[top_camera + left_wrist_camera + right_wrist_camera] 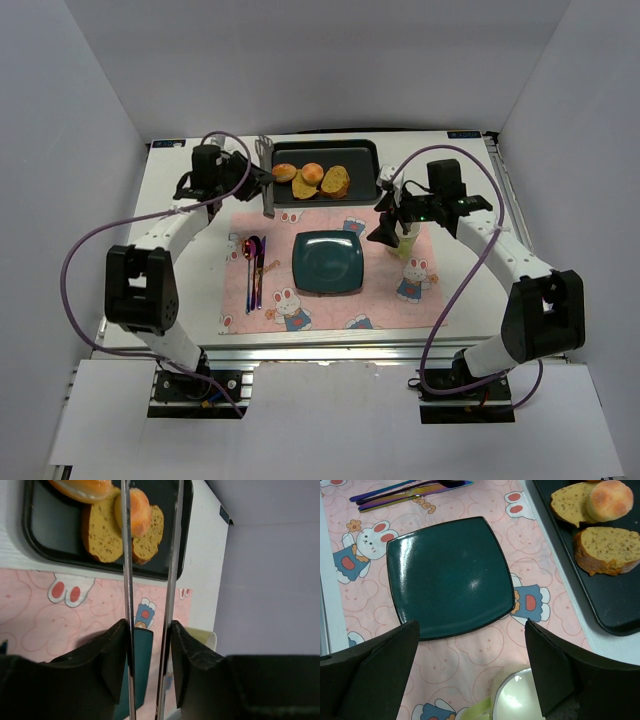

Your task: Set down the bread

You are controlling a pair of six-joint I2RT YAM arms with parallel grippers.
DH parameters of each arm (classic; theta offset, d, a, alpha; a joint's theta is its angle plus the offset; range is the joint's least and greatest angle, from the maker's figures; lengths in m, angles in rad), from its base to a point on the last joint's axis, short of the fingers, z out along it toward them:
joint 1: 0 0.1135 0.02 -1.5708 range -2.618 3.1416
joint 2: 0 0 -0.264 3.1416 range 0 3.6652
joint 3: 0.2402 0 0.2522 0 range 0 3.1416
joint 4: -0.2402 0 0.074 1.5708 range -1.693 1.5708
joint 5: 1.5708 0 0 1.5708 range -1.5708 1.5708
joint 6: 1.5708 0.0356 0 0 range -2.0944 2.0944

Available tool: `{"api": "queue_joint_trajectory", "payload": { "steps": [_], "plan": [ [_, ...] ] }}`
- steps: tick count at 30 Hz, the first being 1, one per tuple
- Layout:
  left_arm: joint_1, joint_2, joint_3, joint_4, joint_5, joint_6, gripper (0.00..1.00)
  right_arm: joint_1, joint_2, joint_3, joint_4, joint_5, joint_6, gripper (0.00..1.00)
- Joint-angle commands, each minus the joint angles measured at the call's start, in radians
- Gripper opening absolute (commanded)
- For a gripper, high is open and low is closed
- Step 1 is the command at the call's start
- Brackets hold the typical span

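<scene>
The left gripper (pixel 148 625) is clenched on a pair of metal tongs (pixel 127 580). Its dark fingers (pixel 112 655) press on the outside of the two thin arms, which stand a little apart. From the wrist camera the arms point toward the black tray (pixel 358 155), with a round bun showing between them. Whether the metal touches any piece, I cannot tell.

The right gripper (pixel 470 630) hangs released, fingers spread wide and holding nothing, just above a pale green cup (pixel 517 700).

The bread (pixel 312 178) is all in the tray: two round buns and two toasted slices huddled together from its left end to past its middle, some leaning on each other. The tray's right end is bare.

The dark-green plate (pixel 328 262) lies at the tray's 6 o'clock with nothing on it, and a strip of mat lies between them. The cutlery (pixel 255 265) lies at the plate's 9 o'clock, the cup at its 3 o'clock, both apart from its rim. The left gripper sits at the tray's 9 o'clock, close against its left edge.

Everything but the tray rests on a pink placemat (pixel 290 225) printed with rabbits. The mat lies on a white table (pixel 415 148) closed in by plain pale walls (pixel 320 60) on three sides.
</scene>
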Motion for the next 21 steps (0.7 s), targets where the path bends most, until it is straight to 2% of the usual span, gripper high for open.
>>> {"api": "queue_joint_trajectory", "payload": {
  "steps": [1, 4, 7, 21],
  "plan": [
    [-0.026, 0.042, 0.112, -0.134, 0.042, -0.07, 0.49, -0.024, -0.051, -0.015, 0.041, -0.019, 0.004, 0.9],
    [-0.05, 0.096, 0.224, -0.287, 0.017, 0.032, 0.5, -0.038, -0.053, -0.018, 0.043, -0.027, 0.009, 0.89],
    [-0.07, 0.133, 0.282, -0.363, 0.007, 0.091, 0.5, -0.045, -0.056, -0.026, 0.049, -0.03, 0.013, 0.9],
    [-0.121, 0.232, 0.402, -0.5, -0.07, 0.174, 0.51, -0.055, -0.053, -0.037, 0.058, -0.033, 0.018, 0.89]
  ]
}}
